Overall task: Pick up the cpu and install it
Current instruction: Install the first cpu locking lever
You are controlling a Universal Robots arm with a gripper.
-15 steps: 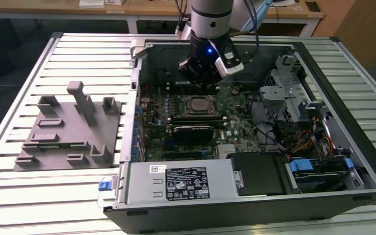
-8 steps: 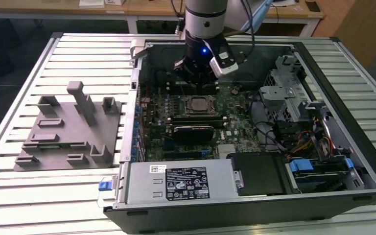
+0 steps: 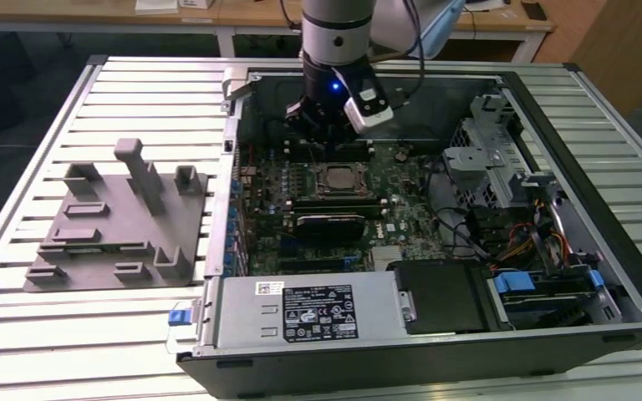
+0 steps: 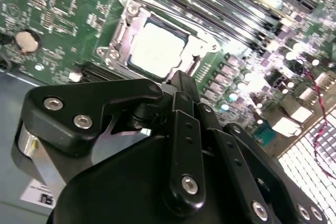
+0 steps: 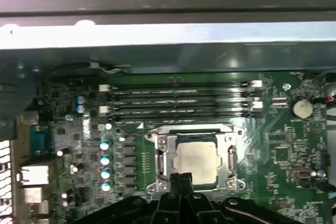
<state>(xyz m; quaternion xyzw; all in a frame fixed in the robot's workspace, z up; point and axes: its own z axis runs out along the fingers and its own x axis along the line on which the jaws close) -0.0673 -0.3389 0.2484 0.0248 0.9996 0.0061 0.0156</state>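
The cpu is a small flat square with a silver-grey metal top and a thin dark rim. It's sitting in the socket on the motherboard, with the metal frame all around it. In the second wrist view the cpu glares almost white under the light, but in the first wrist view it looks more beige-grey.

The gripper hangs just over one edge of the socket. Its fingers look pressed together with nothing between them. They don't actually touch the chip.

The exterior view gives the big picture the wrist cams don't. The open case lies on a slatted worktop, and the arm reaches down into it. The gripper sits just beyond the cpu. A grey fixture is right beside the case, on the exterior view's left.

The first wrist view adds the memory slots right beside the socket and a coin cell further off. The second wrist view gets the gripper's black linkage up close, plus that same coin cell.
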